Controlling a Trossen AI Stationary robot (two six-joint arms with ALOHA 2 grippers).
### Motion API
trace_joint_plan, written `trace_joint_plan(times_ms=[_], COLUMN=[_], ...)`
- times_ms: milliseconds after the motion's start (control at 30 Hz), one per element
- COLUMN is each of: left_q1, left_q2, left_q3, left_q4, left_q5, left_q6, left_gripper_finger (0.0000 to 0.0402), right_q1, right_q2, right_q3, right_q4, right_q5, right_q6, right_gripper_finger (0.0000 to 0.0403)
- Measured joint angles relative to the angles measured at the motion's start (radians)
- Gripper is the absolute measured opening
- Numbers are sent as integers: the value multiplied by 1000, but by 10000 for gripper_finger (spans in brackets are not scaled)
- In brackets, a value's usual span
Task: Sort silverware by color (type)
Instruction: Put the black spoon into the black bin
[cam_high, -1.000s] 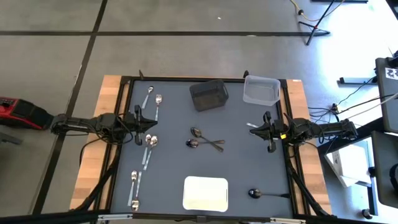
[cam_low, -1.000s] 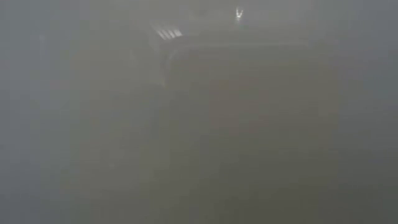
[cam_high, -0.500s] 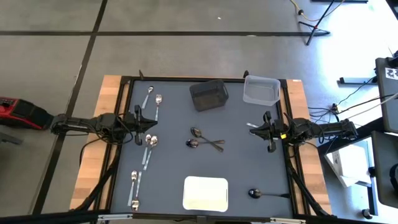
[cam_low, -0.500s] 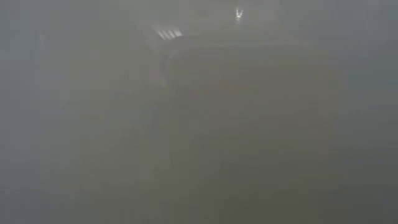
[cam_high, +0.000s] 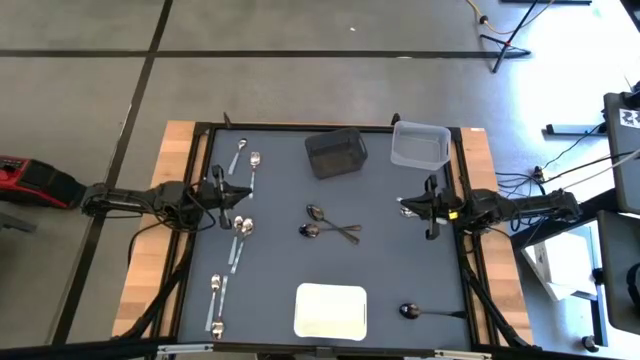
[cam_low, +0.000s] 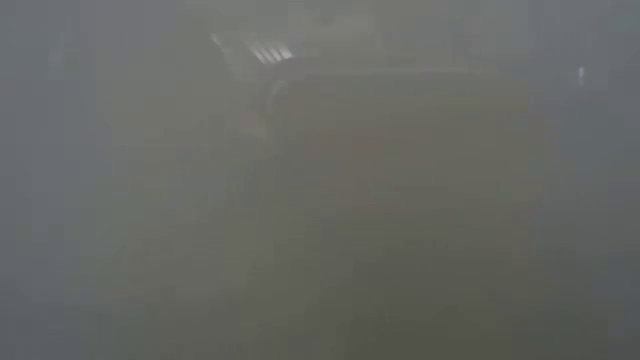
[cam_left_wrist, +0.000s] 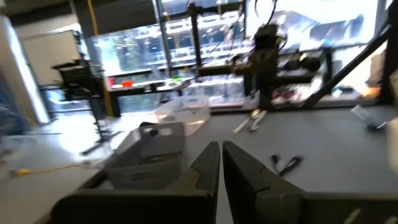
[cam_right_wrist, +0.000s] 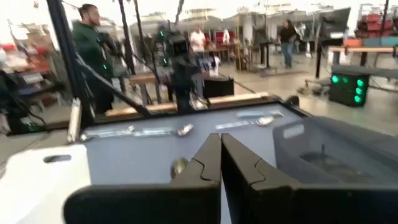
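Note:
Silver spoons lie flat on the grey mat along its left side: two near the far-left corner (cam_high: 247, 160), two (cam_high: 240, 234) just in front of my left gripper (cam_high: 240, 194), two at the near-left (cam_high: 215, 302). Two dark spoons (cam_high: 322, 223) lie crossed in the middle, and another dark spoon (cam_high: 412, 311) lies near the right corner. A silver piece (cam_high: 404, 211) lies at the tip of my right gripper (cam_high: 410, 207). Both grippers are shut, hover level and point at each other. The low view is fogged over.
A dark bin (cam_high: 336, 152) and a clear bin (cam_high: 420, 144) stand at the far edge, a white tray (cam_high: 331, 310) at the near edge. People stand in the room beyond the table (cam_right_wrist: 87, 43). Bare mat lies between the middle spoons and the right gripper.
Both grippers have shifted slightly toward the far edge, still shut. The spoons and bins lie as before.

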Motion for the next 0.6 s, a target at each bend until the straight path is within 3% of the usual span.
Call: trace_joint_plan(times_ms=[167,300,600], left_q1=[0,2,29], left_q2=[0,10,291], left_q3=[0,0,0], left_q4=[145,276,445], left_q5=[35,35,42], left_q6=[-18,-6,-120], left_gripper_finger=[15,15,15], right_q1=[-19,-73,-165], right_q2=[227,444,907], right_q3=[65,146,361], right_q4=[36,41,45], right_q5=[15,-38,-192], right_q6=[22,15,-29], right_gripper_finger=[3,3,3])
